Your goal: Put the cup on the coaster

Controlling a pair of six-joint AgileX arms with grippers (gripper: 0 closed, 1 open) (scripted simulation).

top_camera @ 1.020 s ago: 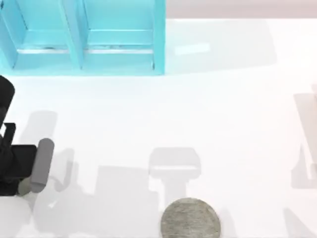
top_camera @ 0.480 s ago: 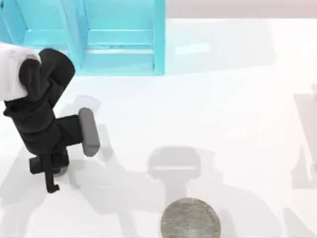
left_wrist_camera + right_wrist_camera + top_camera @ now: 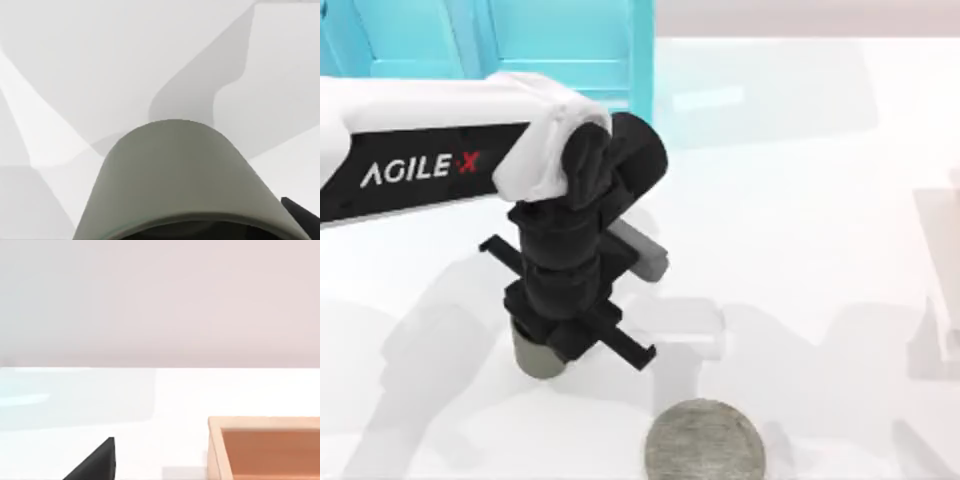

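The olive-grey cup (image 3: pixel 532 357) hangs under my left gripper (image 3: pixel 548 345), which is shut on it left of the table's middle. Most of the cup is hidden by the black wrist in the top view. Up close in the left wrist view, the cup's wall (image 3: pixel 172 175) bulks large, with a dark fingertip (image 3: pixel 301 216) beside it. The speckled grey coaster (image 3: pixel 705 442) lies flat at the front edge, to the right of the cup and nearer the front. A dark wedge of my right gripper (image 3: pixel 95 462) shows in the right wrist view.
A cyan shelf unit (image 3: pixel 570 50) stands at the back left, behind the left arm. An orange-brown wooden box (image 3: pixel 265 447) sits on the table in the right wrist view. The white table (image 3: pixel 800 200) spreads to the right.
My left arm has swung in from the left edge toward the middle, carrying the cup rightward and closer to the coaster. The coaster has not moved.
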